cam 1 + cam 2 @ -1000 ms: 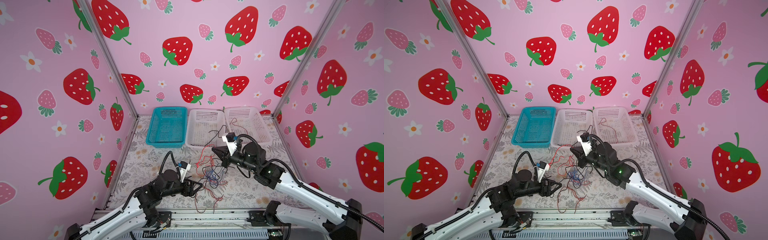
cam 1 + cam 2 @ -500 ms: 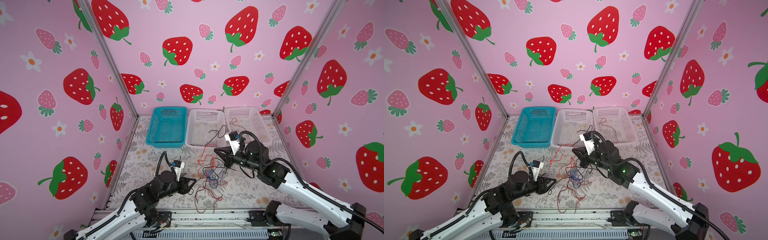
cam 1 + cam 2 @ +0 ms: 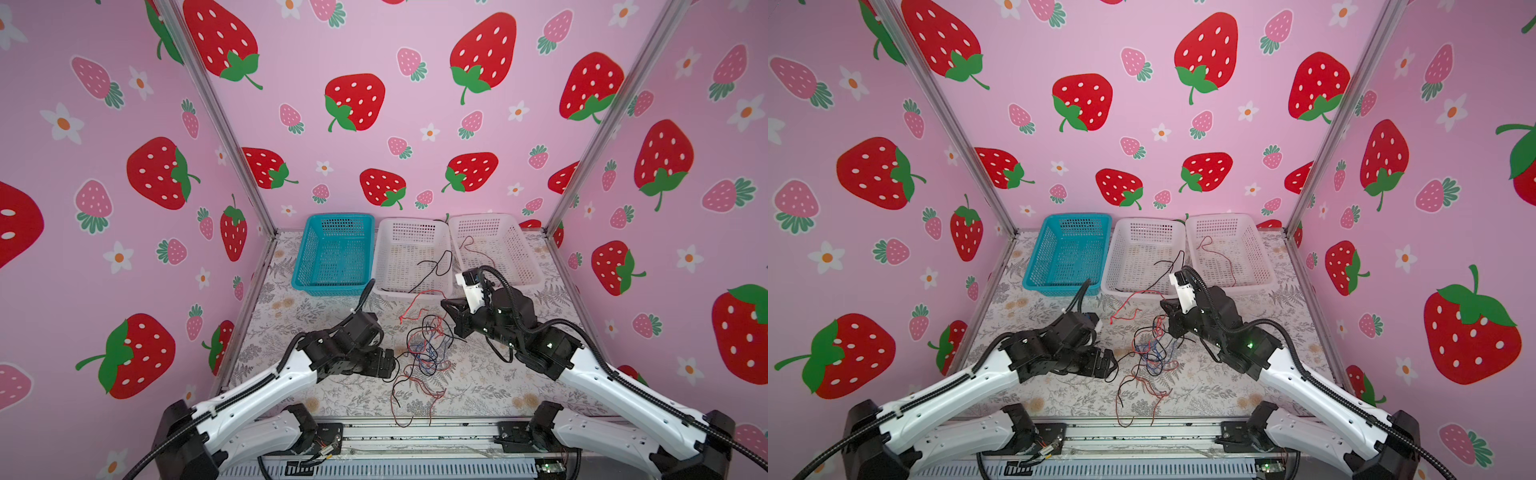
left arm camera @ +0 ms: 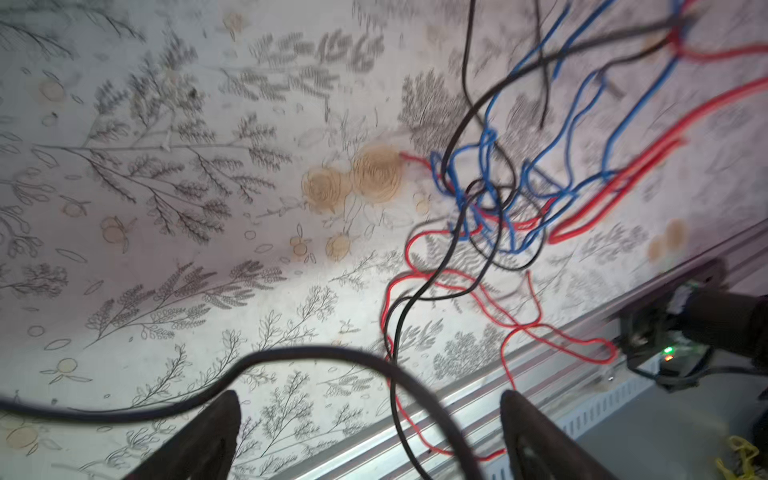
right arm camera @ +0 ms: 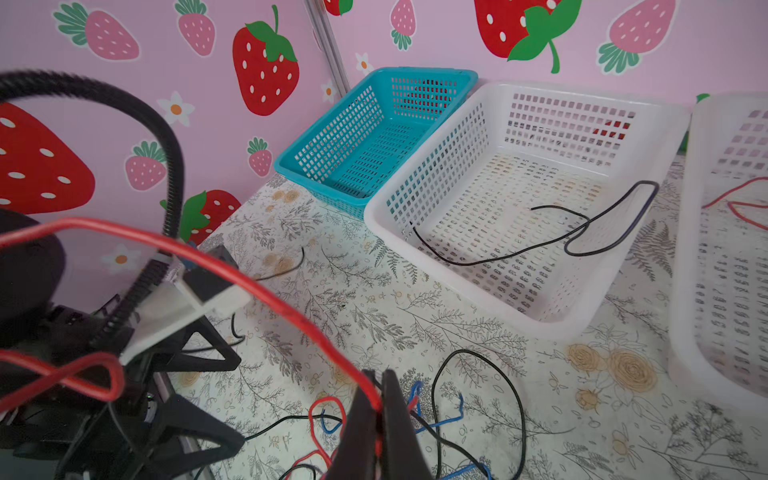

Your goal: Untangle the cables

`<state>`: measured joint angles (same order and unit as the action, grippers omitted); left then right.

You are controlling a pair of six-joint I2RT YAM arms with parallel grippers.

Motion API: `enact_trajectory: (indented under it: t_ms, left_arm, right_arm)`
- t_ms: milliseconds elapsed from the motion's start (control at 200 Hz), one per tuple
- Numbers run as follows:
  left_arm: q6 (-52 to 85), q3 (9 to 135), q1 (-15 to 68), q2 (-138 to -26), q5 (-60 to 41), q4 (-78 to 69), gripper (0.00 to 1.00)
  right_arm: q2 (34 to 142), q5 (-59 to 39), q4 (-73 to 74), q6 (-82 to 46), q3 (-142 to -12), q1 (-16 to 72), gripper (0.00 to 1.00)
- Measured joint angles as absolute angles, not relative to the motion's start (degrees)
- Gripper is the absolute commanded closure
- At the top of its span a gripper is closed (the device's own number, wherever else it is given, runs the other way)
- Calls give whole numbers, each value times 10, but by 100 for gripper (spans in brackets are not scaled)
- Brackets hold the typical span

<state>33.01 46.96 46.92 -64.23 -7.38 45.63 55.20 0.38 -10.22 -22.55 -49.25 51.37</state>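
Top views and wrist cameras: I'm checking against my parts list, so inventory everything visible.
blue basket: one, teal, back left of table.
middle basket: one, white, beside it.
right basket: one, white, back right.
lone black cable: one, black, in middle basket.
lone red cable: one, red, in right basket.
cable tangle: several, red, black, blue, table centre.
pulled red cable: one, red, rising from tangle.
table: one, floral cloth.
left gripper: one, black, open, beside tangle.
right gripper: one, black, shut on pulled red cable.
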Motion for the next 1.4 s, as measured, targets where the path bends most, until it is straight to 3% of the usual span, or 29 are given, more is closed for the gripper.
enact_trajectory:
  t_ms: [270,590,925,1085,1250,1400]
  left_arm:
    - [251,575,483,-704,-121,535,1]
    - [212,557,484,-648,-137,403,0]
    - [184,537,484,-670,-143,290,15]
    - [188,510,484,-669,-145,247,36]
    - [195,492,484,-649,-153,213,76]
    - [194,490,484,-625,-154,208,100]
  right_arm:
    - [548,-10,-113,-220,-497,497,100]
    - [533,-92,-84,-217,-497,496,100]
    - [506,-165,-49,-227,-494,496,100]
    - [502,-187,-42,-230,-494,496,100]
    - [499,-191,-39,-233,-493,496,100]
    - [490,-188,-40,-235,-488,496,100]
